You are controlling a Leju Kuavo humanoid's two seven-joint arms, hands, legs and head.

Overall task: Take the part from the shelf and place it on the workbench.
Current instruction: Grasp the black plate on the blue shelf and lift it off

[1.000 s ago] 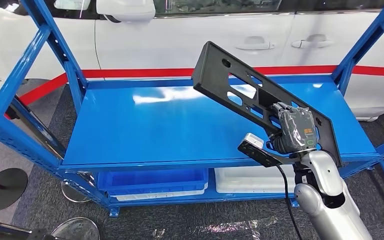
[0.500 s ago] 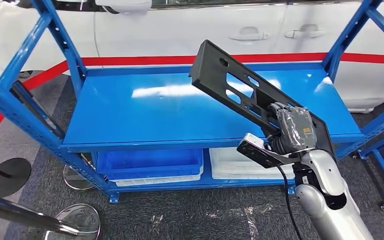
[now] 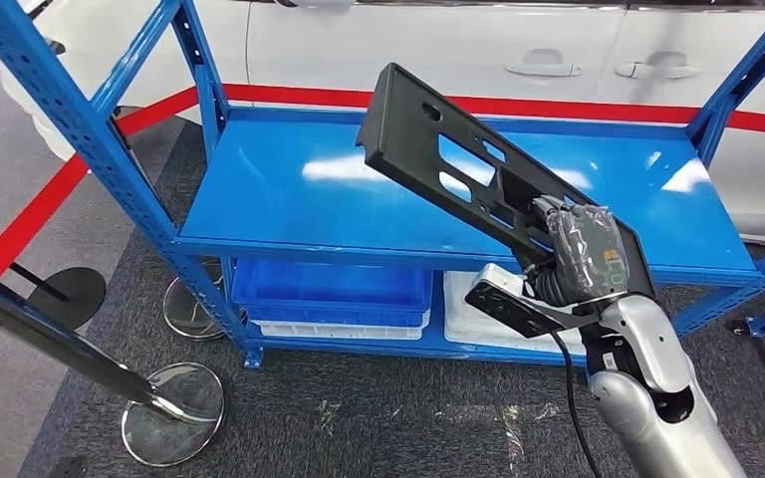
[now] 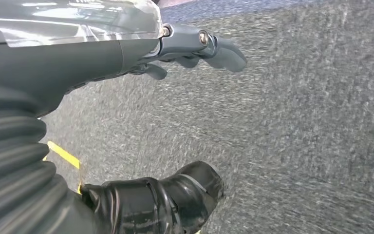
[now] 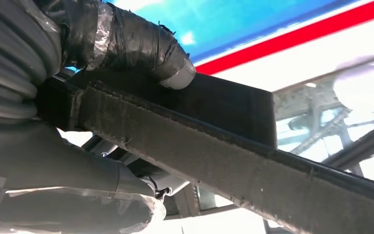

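1. Grey carpeted floor (image 3: 379,418) with a red barrier belt strung above it; a white car (image 3: 478,45) stands behind the shelving.
2. Far left: a stanchion with a round chrome base (image 3: 172,426) stands on the floor just in front of the rack's corner post (image 3: 100,149).
3. Left hand (image 4: 126,58): seen in its wrist view above the carpet, holding nothing, with the fingers apart and a dark thumb below.
4. Centre: the blue shelf (image 3: 289,209), its upper deck bare and glossy; beneath it sit a blue bin (image 3: 329,294) and, to its right, a white bin (image 3: 478,329).
5. Task part: a long black perforated panel (image 3: 448,159), lifted off the deck and tilted, its free end high over the shelf and its lower end in the right hand.
6. Right hand (image 3: 583,261): closed around the panel's lower end; the right wrist view shows the taped thumb (image 5: 141,48) pressed on one face and the fingers beneath the edge.
7. Risk, judged: the hold is at one end only, so the long overhang may lever the panel out of the fingers or let it rotate.
8. Risk, judged: in turning toward the worktop, the raised end could strike the rack's uprights (image 3: 732,95).
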